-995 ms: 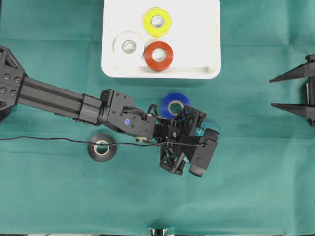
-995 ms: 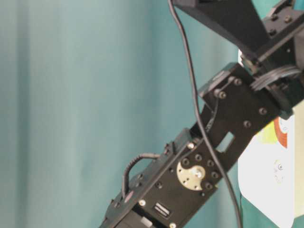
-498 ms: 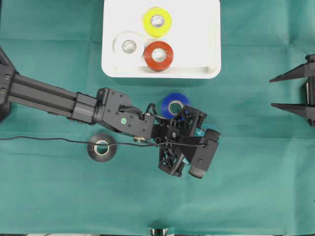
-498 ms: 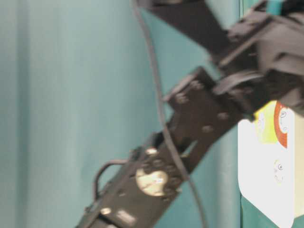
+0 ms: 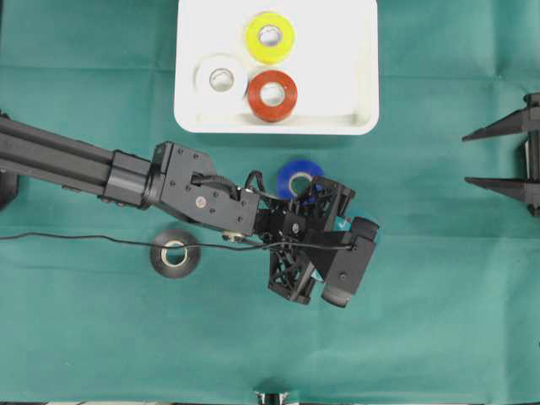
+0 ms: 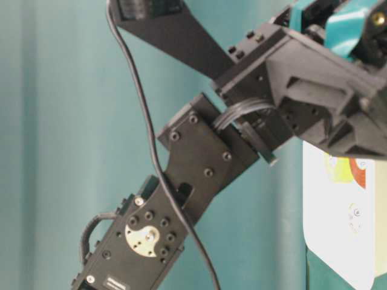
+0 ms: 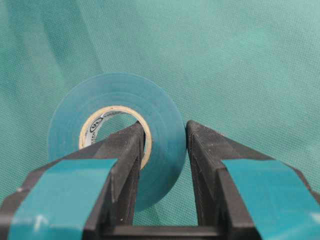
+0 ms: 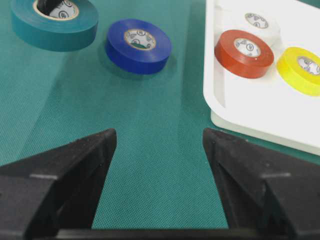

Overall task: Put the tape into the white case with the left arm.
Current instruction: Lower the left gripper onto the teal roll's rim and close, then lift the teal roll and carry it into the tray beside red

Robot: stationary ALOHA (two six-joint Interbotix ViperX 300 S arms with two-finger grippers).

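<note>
Teal tape (image 7: 117, 140), pinched through its wall by the left gripper (image 7: 162, 175), now hangs lifted off the green cloth (image 5: 439, 321), ready to go to the white case (image 5: 337, 93), while the right gripper (image 8: 157, 165) rests released.

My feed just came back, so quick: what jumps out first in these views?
The left hand, at mid-table, is shut on a teal tape roll, one finger through its core. The white case at the top edge holds yellow, white and red rolls; a blue roll and a black roll lie on the cloth.
</note>
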